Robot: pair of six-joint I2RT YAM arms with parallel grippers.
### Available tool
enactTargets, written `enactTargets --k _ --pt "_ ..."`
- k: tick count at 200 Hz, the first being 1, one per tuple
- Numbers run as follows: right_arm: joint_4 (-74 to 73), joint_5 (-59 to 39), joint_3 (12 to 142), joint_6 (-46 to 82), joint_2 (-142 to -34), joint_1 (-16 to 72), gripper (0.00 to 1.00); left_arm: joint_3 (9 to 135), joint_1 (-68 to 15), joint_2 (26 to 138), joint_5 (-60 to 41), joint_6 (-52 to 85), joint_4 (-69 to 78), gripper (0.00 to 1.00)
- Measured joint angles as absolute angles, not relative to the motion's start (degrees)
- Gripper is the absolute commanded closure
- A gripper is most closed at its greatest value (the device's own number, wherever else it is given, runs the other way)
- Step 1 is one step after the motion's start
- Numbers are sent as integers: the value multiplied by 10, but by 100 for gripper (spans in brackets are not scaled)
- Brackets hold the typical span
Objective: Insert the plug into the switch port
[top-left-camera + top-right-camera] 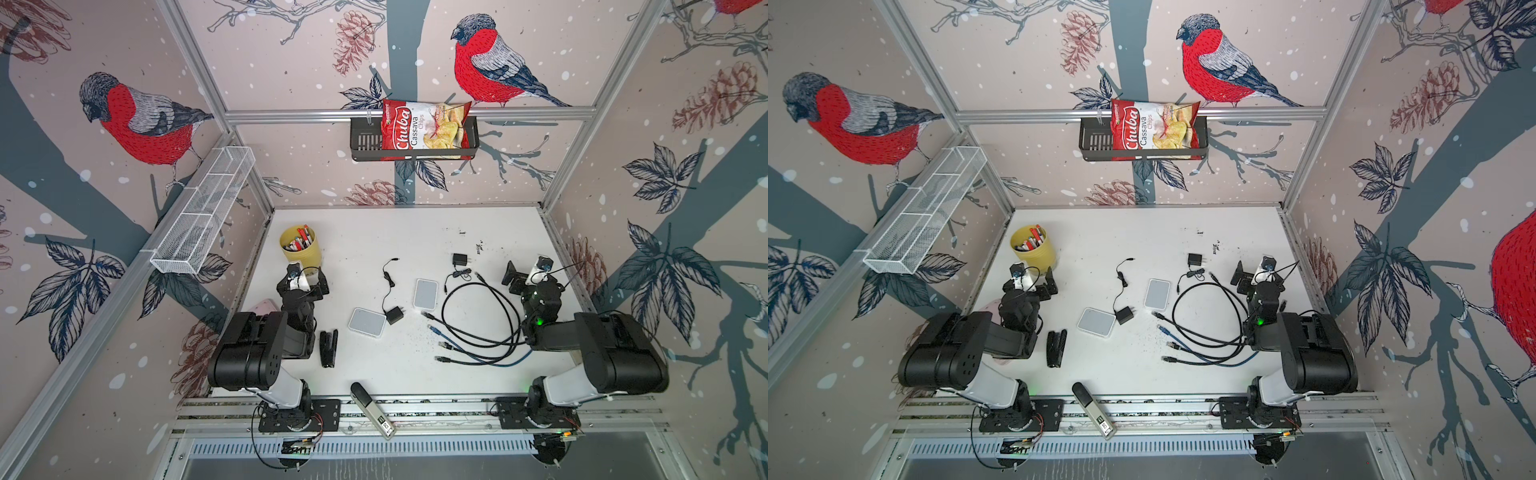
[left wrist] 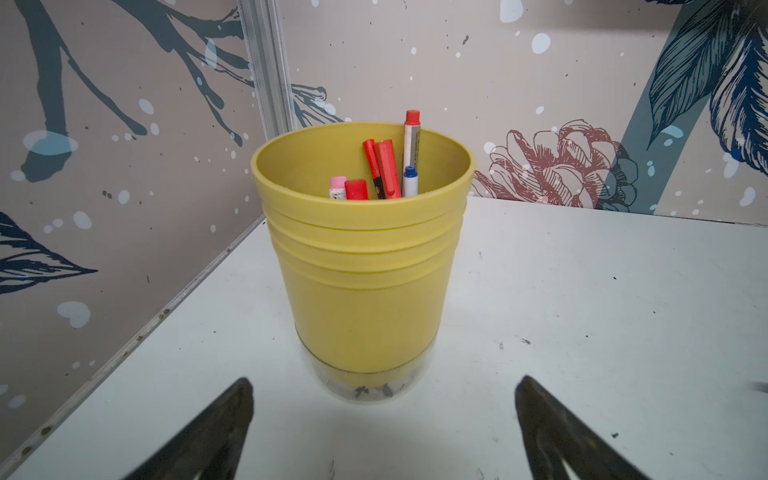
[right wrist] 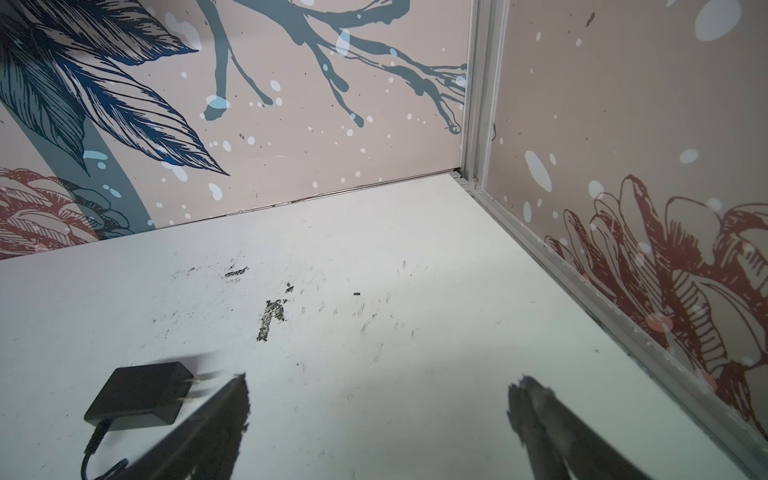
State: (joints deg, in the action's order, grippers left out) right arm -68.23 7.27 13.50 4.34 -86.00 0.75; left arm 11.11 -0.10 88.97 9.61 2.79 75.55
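Your left gripper (image 1: 305, 286) hangs wide open and empty, facing the cup (image 2: 365, 291) just ahead. Your right gripper (image 3: 382, 384) is spread as wide, holding nothing, near the right wall. An adapter (image 3: 141, 395) lies near one jaw, apart from it.

By my reading, nothing of the task is done. Two switches lie flat mid-table, the near switch (image 1: 368, 322) and the far switch (image 1: 426, 294), and no lead looks seated in either. The cables (image 1: 494, 344) sprawl between the far switch and your right arm, their four plugs (image 1: 428, 316) fanned out loose toward the switches. The rearmost lies close to the far switch's edge, though I cannot tell whether it touches. A second adapter (image 1: 395, 315) sits just beside the near switch, its lead's end free. Which plug is meant the pictures do not settle. Everything is left: grasp a plug, line it up with a port, push it home.

The cup holds markers (image 2: 388, 174), mostly red-capped, upright or leaning. The basket (image 1: 365, 143) on the back rail holds a chips bag (image 1: 424, 129). The wire shelf (image 1: 208, 208) on the left wall looks empty.
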Motion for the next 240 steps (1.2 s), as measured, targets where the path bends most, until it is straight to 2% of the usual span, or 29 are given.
enactTargets --k 38,65,120,178,217,240 --pt "-663 73 140 44 -846 8 0 113 -1 885 89 25 753 3" --pt "-548 75 210 47 -791 9 0 128 -1 828 81 20 707 3" --pt "-298 92 327 122 -744 43 0 227 -23 737 97 49 493 3" --pt "-132 80 384 176 -757 127 0 335 -142 752 127 110 283 3" --pt "-67 54 418 213 -796 163 0 380 -233 787 122 133 202 4" --pt "-38 41 446 214 -827 195 7 402 -276 814 117 142 175 3"
